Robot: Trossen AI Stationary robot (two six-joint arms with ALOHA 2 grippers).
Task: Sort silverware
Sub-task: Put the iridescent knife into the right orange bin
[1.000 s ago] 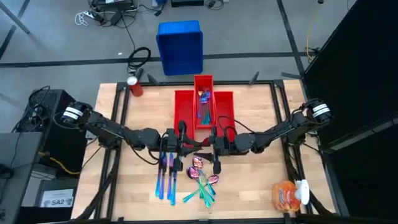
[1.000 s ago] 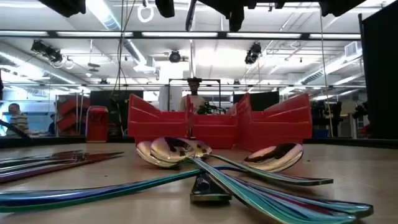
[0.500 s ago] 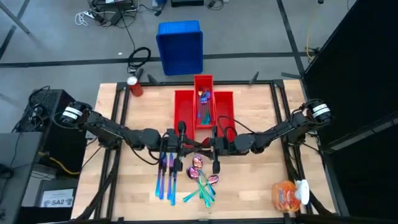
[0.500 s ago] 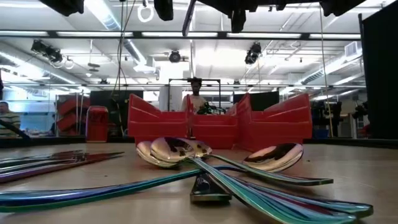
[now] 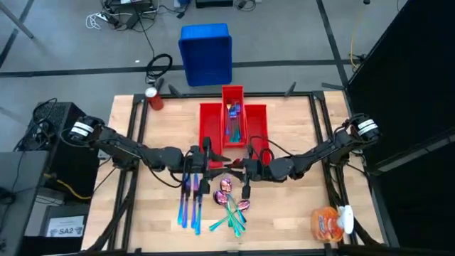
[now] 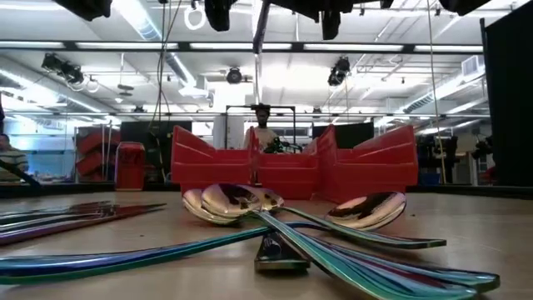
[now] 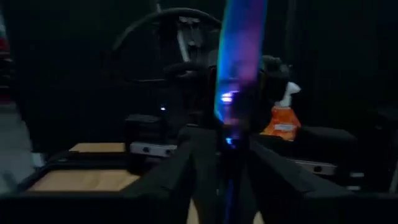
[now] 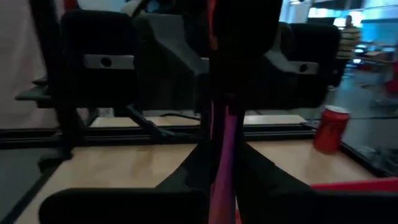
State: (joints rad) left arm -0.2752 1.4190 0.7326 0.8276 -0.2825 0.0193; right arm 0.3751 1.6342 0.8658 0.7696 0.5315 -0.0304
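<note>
Both grippers hover just near of the red plastic bins (image 5: 213, 128). The left gripper (image 7: 227, 155) clamps a slim iridescent blue utensil (image 7: 239, 56); the right gripper (image 8: 222, 155) clamps the same one (image 8: 224, 143). Stiff, light, slippery metal pieces (image 5: 231, 210) lie nearer; best pinched mid-handle.
</note>
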